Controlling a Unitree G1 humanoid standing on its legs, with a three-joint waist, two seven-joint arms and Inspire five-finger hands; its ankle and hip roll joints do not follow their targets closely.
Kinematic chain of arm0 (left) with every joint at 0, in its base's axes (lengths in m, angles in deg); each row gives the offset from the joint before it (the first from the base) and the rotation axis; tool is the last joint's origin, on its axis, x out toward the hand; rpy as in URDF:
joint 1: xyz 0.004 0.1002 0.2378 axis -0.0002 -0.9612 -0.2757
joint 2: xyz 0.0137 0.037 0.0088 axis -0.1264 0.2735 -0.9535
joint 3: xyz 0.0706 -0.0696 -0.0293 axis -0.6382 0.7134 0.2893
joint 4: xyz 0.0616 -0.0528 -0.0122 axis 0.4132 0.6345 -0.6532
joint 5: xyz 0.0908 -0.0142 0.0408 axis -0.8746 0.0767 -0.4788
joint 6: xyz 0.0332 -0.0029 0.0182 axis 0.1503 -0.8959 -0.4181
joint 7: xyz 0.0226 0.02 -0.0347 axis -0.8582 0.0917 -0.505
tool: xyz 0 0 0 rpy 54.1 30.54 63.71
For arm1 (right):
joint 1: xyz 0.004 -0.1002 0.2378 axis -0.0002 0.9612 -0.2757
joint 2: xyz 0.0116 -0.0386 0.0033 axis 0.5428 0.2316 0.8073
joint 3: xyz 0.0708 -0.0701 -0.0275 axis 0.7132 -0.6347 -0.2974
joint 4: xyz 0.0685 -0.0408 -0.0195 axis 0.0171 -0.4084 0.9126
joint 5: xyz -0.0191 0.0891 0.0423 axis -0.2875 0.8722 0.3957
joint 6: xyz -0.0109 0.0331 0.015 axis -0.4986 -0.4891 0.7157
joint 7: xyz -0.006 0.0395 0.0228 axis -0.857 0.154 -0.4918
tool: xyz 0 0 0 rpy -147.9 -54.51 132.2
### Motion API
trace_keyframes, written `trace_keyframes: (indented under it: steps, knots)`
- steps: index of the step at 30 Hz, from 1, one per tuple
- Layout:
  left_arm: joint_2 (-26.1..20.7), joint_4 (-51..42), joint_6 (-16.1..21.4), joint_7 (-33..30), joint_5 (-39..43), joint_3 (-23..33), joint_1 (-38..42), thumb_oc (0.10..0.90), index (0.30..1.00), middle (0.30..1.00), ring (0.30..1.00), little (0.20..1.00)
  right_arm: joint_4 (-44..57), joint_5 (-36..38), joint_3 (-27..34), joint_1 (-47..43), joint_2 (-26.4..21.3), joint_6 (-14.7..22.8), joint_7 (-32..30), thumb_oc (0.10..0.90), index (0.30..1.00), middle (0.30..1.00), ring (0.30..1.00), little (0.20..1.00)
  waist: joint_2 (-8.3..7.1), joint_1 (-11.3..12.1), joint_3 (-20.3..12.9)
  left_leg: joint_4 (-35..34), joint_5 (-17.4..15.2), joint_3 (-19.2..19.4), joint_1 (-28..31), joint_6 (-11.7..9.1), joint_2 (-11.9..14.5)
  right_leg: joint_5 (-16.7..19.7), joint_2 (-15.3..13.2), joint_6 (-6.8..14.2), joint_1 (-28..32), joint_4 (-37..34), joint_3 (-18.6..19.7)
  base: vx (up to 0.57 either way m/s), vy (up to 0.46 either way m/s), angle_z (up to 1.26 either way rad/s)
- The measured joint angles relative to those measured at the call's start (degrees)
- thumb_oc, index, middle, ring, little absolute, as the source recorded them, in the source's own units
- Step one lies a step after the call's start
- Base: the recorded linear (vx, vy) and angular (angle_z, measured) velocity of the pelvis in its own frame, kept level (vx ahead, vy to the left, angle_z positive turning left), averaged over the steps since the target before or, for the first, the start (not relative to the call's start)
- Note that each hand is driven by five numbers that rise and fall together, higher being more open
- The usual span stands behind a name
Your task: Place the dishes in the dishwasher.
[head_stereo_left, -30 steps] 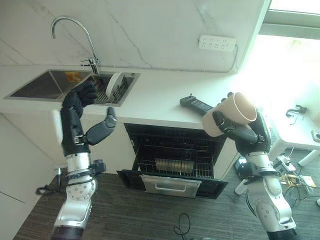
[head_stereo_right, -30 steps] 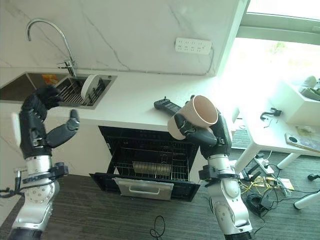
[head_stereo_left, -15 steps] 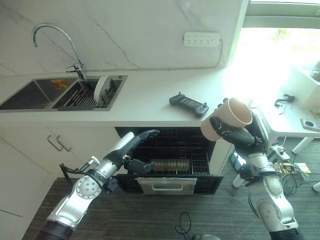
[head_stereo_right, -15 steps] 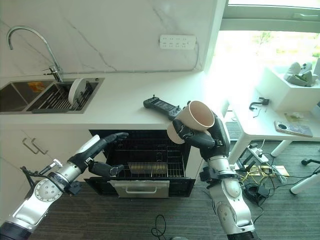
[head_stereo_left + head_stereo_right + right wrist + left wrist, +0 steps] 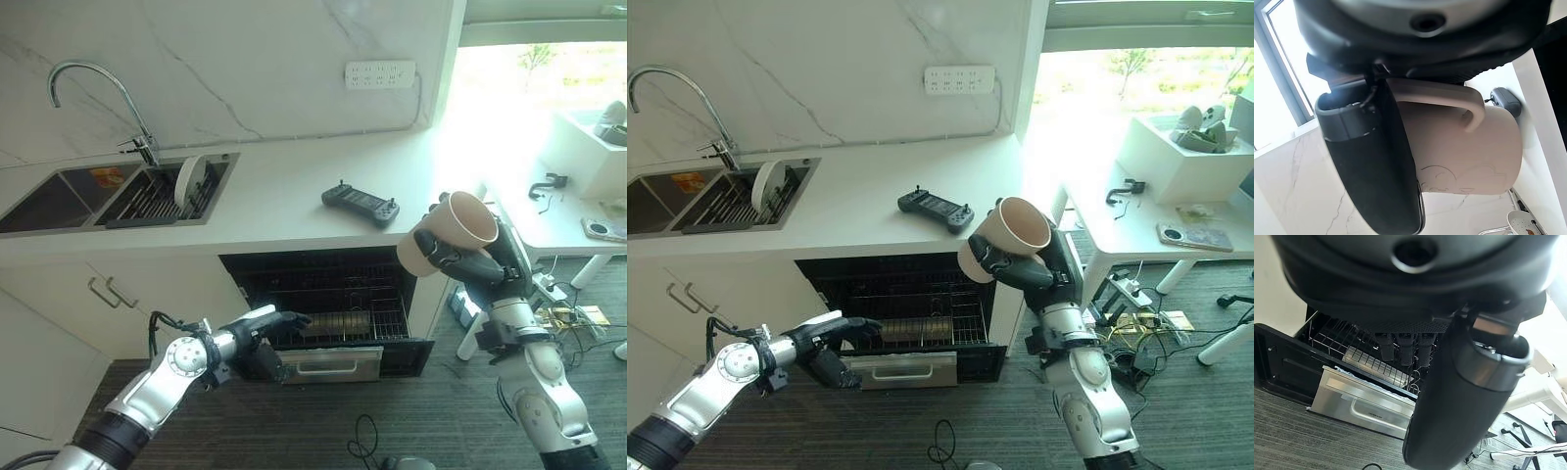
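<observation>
A white counter (image 5: 284, 201) runs along the marble wall, with a double sink (image 5: 108, 188) set into its left end. A plate (image 5: 188, 179) stands on edge in the sink's rack. A black game controller (image 5: 361, 205) lies flat on the counter further right, well apart from the sink. Below, dark wood-grain floor (image 5: 323, 421) stretches out under everything.

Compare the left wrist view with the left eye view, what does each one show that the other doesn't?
The wrist view alone gives a close look down into the wire rack, with the left hand's own dark body filling much of the frame. The eye view alone shows the right hand holding the beige mug, the sink and the black controller. Both show the open dishwasher and its silver handle panel.
</observation>
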Motion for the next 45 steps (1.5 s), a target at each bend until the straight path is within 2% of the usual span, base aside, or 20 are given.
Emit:
trace_keyframes:
  steps: [4,8,12,16,18,20,23,26,28,30,35,37,41,43,45]
  knots:
    - [3.93,8.63,-0.63,-1.16,-0.14,-0.41,1.90,0.800,0.900,0.900,0.900,0.900,-0.20,0.00,-0.19,-0.02,0.01,0.00,0.13,0.400,0.300,0.300,0.300,0.300,-0.02,-0.55,-0.01,-0.06,0.00,0.29,0.10,0.00,0.09,0.33,0.20,-0.09,0.05,-0.46,0.26,-0.01,-0.001,-0.04]
    - [8.34,11.61,-0.63,-3.19,-0.72,-0.72,1.97,0.800,0.900,0.900,0.900,0.900,-0.26,-0.02,-0.89,-0.04,0.42,-0.03,1.37,0.400,0.300,0.300,0.300,0.300,-0.23,-0.47,-0.03,-0.06,-0.02,0.73,0.18,0.04,0.19,0.51,0.30,-0.08,-0.01,-0.59,0.57,-0.01,-0.004,-0.05]
    - [9.32,13.41,-0.35,-5.67,-3.46,-1.48,2.03,0.800,0.900,0.900,0.900,0.900,-0.27,-0.02,-1.16,-0.05,0.64,-0.16,2.21,0.400,0.300,0.300,0.300,0.300,-0.53,-0.62,-0.02,-0.07,-0.05,1.04,0.24,0.08,0.24,0.67,0.37,-0.09,-0.08,-0.62,0.88,-0.01,-0.002,-0.05]
    - [11.72,20.57,1.90,-10.12,-5.76,-2.65,4.30,0.800,0.900,0.900,0.900,0.900,-0.30,-0.02,-1.58,-1.34,0.95,-1.46,2.74,0.400,0.300,0.300,0.300,0.300,-1.22,-0.91,-0.06,-0.03,-0.07,1.36,0.68,0.12,0.24,0.85,0.46,0.12,0.20,-0.81,1.28,-0.01,-0.006,-0.04]
    - [12.27,23.22,2.54,-10.29,-5.46,-2.63,5.00,0.800,0.900,0.900,0.900,0.900,-0.30,-0.02,-2.57,-2.68,1.38,-1.63,3.57,0.400,0.300,0.300,0.300,0.300,-1.60,-1.74,-0.08,0.00,-0.08,1.47,0.80,0.14,0.29,0.70,0.52,0.33,0.35,-0.94,1.38,0.00,-0.004,-0.02]
    - [14.73,26.97,3.02,-11.55,-6.91,-2.54,6.02,0.800,0.900,0.900,0.900,0.900,-0.32,-0.06,-2.73,-3.13,1.87,-1.79,4.41,0.400,0.300,0.300,0.300,0.300,-1.60,-2.05,-0.18,0.05,-0.15,1.55,1.10,0.24,0.32,0.83,0.56,0.19,0.64,-1.46,1.40,0.00,0.000,0.00]
    - [15.59,30.11,3.82,-11.75,-8.14,-2.57,7.15,0.800,0.900,0.900,0.900,0.900,-0.32,-0.05,-3.31,-3.32,1.86,-2.55,4.76,0.400,0.300,0.300,0.300,0.300,-1.83,-2.15,-1.01,0.12,-0.35,1.68,1.10,0.40,0.34,0.88,0.64,0.11,0.72,-1.68,1.57,0.00,-0.003,-0.01]
    - [17.95,39.50,5.75,-11.78,-9.64,-3.02,11.34,0.800,0.900,0.900,0.900,0.900,-0.37,-0.05,-4.63,-3.56,1.87,-3.60,5.09,0.400,0.300,0.300,0.300,0.300,-1.97,-2.20,-2.92,0.18,-0.39,2.22,1.19,0.39,0.50,1.21,0.84,0.14,0.68,-2.03,1.99,0.00,-0.004,-0.08]
    - [18.47,43.62,5.46,-11.39,-10.26,-3.62,13.17,0.800,0.900,0.900,0.900,0.900,-0.37,-0.04,-6.34,-4.09,1.90,-4.02,6.07,0.400,0.300,0.300,0.300,0.300,-2.03,-3.62,-3.87,0.20,-0.45,2.68,1.37,0.34,0.78,1.53,1.12,0.06,1.21,-2.66,2.17,0.00,-0.001,-0.12]
    - [19.34,47.05,5.57,-11.37,-11.47,-3.74,14.32,0.800,0.900,0.900,0.900,0.900,-0.37,-0.04,-6.46,-4.08,1.88,-4.33,6.74,0.400,0.300,0.300,0.300,0.300,-1.95,-4.01,-3.97,0.18,-0.71,3.09,2.16,0.34,0.86,1.62,1.25,0.05,1.61,-2.83,2.52,0.01,0.002,-0.11]
    - [19.73,50.48,6.11,-6.48,-19.01,-9.24,16.78,0.800,0.900,0.900,0.900,0.900,-0.37,-0.01,-6.45,-4.17,1.77,-5.84,7.19,0.400,0.300,0.300,0.300,0.300,-1.02,-5.26,-6.22,0.20,-1.29,3.55,2.14,0.64,0.99,1.64,1.54,0.07,1.53,-3.33,3.02,0.00,0.007,-0.05]
    - [20.37,51.15,4.84,-2.88,-21.78,-11.04,18.31,0.800,0.900,0.900,0.900,0.900,-0.37,-0.01,-6.67,-4.30,1.74,-6.31,7.20,0.400,0.300,0.300,0.300,0.300,-0.69,-5.34,-6.68,0.30,-1.38,3.90,2.18,0.46,1.06,1.72,1.66,0.19,1.55,-3.37,3.39,0.00,0.009,-0.11]
    - [22.67,51.09,0.49,4.73,-25.87,-11.07,19.45,0.800,0.900,0.900,0.900,0.900,-0.37,0.00,-6.76,-4.32,1.58,-7.24,7.24,0.400,0.300,0.300,0.300,0.300,0.40,-5.59,-7.43,0.48,-1.43,4.23,2.23,0.36,1.14,1.87,1.73,0.35,1.65,-3.41,3.67,0.00,0.002,-0.04]
    - [22.64,50.92,-0.15,6.17,-27.28,-11.08,19.65,0.800,0.900,0.900,0.900,0.900,-0.37,-0.02,-6.76,-4.31,1.58,-7.97,7.27,0.400,0.300,0.300,0.300,0.300,0.36,-5.83,-7.41,0.43,-1.51,4.21,2.21,0.38,1.28,1.88,1.90,0.27,1.62,-3.41,3.67,0.00,0.000,0.00]
    - [22.60,49.96,-2.56,10.64,-28.42,-11.06,20.02,0.800,0.900,0.900,0.900,0.900,-0.37,-0.03,-6.76,-4.32,1.69,-8.27,7.30,0.400,0.300,0.300,0.300,0.300,0.50,-6.60,-7.50,0.32,-1.58,4.23,2.17,0.35,1.33,1.87,1.97,0.24,1.68,-3.41,3.67,0.01,0.004,-0.02]
